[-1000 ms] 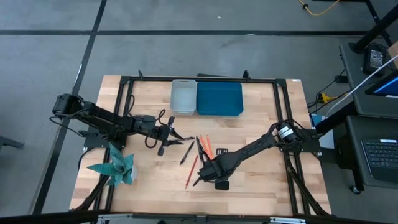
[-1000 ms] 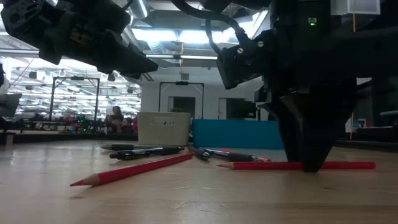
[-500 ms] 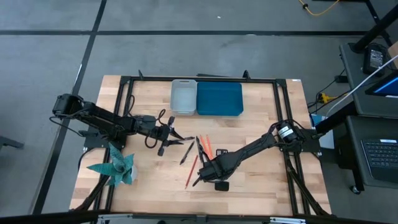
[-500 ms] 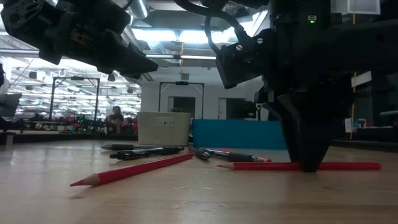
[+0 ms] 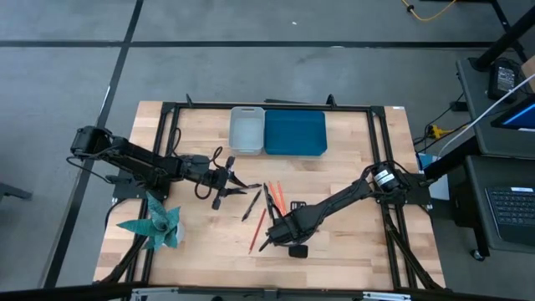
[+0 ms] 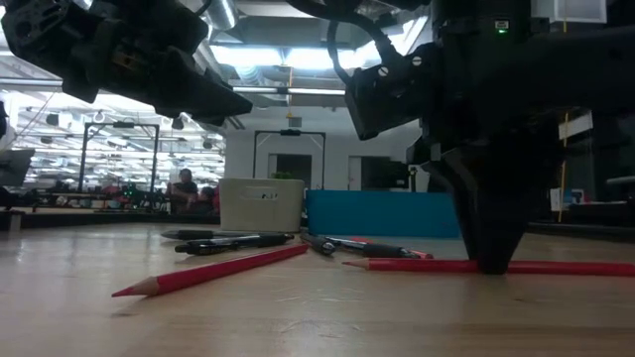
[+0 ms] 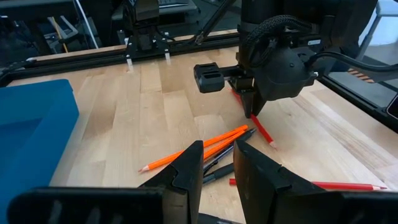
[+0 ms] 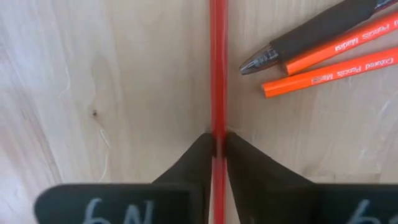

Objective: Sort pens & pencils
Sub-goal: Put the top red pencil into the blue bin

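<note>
My right gripper (image 5: 271,235) points down at the middle of the table, shut on a red pencil (image 8: 217,62) that lies flat on the wood (image 6: 417,265). Beside it lie two orange pencils (image 8: 336,56) and a dark pen (image 8: 311,28). A second red pencil (image 5: 256,230) and more dark pens (image 5: 251,206) rest flat toward the left. My left gripper (image 7: 217,174) hovers open above the table to the left of the pile (image 5: 242,186), with nothing between its fingers. My right gripper pinches the red pencil's shaft (image 8: 217,134) between its two fingertips. The fingers (image 6: 491,253) come from above, pointing down, and lie across the pencil. The pencil rests level on the tabletop along its whole length.
A pale grey bin (image 5: 245,131) and a blue bin (image 5: 294,132) stand side by side at the far edge. A teal potted plant (image 5: 159,224) sits at the near left. A black frame (image 5: 380,150) runs around the tabletop.
My right gripper has shut on the red pencil without moving from its place. The pencil has turned a little on the table between the closing fingers.
</note>
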